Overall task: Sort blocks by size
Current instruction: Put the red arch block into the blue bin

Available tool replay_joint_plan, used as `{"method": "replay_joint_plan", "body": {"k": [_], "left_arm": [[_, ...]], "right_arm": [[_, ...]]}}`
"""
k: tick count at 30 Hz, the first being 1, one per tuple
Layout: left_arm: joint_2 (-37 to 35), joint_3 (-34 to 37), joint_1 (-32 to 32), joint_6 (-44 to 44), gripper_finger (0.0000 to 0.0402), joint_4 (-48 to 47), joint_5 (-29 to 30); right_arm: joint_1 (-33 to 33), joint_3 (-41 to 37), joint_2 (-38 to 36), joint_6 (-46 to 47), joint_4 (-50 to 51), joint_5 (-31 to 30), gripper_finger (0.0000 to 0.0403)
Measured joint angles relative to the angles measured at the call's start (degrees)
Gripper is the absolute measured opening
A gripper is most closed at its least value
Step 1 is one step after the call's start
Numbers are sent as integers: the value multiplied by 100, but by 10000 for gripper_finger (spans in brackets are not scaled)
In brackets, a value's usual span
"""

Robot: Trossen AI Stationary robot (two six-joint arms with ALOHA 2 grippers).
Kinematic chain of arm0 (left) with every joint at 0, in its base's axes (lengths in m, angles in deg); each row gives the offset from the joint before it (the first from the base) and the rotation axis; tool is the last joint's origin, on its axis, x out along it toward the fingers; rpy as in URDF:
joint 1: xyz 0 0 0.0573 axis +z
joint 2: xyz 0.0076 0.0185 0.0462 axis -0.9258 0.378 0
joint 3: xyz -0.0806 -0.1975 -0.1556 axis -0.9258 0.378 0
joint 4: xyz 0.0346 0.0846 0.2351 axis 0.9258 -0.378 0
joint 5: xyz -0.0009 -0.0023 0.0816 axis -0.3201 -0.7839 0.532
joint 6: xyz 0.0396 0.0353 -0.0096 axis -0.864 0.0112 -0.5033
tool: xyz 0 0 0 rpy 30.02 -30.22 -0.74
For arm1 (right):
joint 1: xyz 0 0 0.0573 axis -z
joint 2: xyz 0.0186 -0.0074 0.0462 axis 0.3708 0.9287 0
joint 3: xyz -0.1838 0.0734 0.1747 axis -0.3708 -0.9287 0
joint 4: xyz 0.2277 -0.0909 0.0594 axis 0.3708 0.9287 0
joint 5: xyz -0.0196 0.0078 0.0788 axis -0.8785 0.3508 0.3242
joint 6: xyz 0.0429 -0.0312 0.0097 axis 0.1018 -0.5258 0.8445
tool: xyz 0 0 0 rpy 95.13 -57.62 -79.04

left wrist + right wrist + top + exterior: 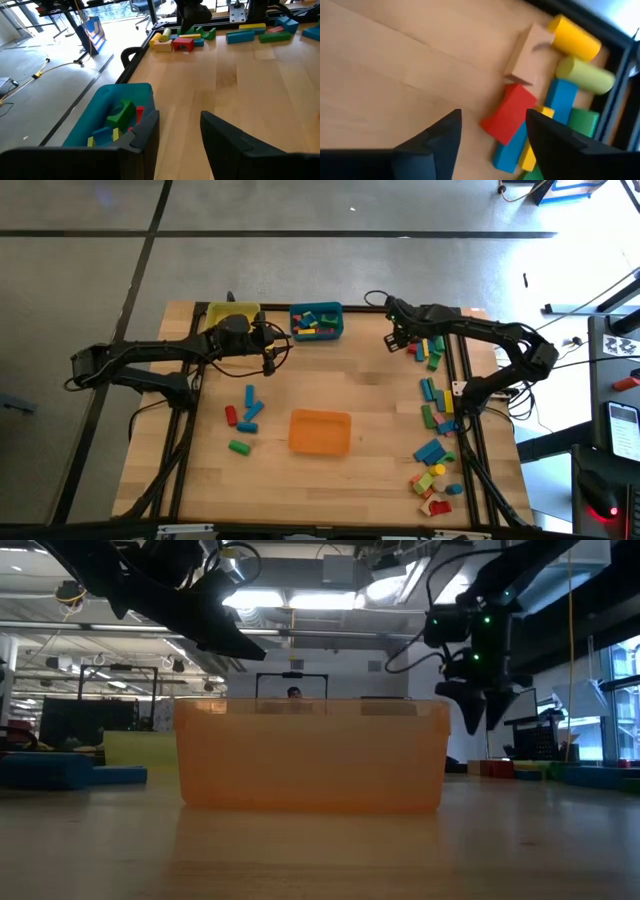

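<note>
Many small coloured blocks lie along the table's right side (432, 395), and a few lie at the left (247, 418). My right gripper (393, 338) is open and empty above the table's far right part. In the right wrist view (492, 132) a red block (510, 114) lies on the wood just ahead of its fingers, beside tan (527, 54), yellow (574, 36) and blue (559, 97) blocks. My left gripper (270, 348) is open and empty, held above the table just left of the teal bin (316, 321). The left wrist view (180, 132) shows that bin (107, 107) with several blocks in it.
A yellow bin (232, 313) stands at the far edge, left of the teal bin. An orange bin (320, 431) stands in the table's middle toward the near side and fills the low view (310, 755). Bare wood lies between the bins. A person shows far behind (293, 693).
</note>
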Motion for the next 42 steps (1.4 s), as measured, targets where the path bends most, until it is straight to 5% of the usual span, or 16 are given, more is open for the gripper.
{"method": "replay_joint_plan", "body": {"k": [9,42], "left_arm": [[0,0,2,-11,127,1,0],[0,0,0,-9,127,7,0]], "right_arm": [[447,-483,0,285,-364,-63,232],[441,-1317,22,712,-1551,-258,211]]}}
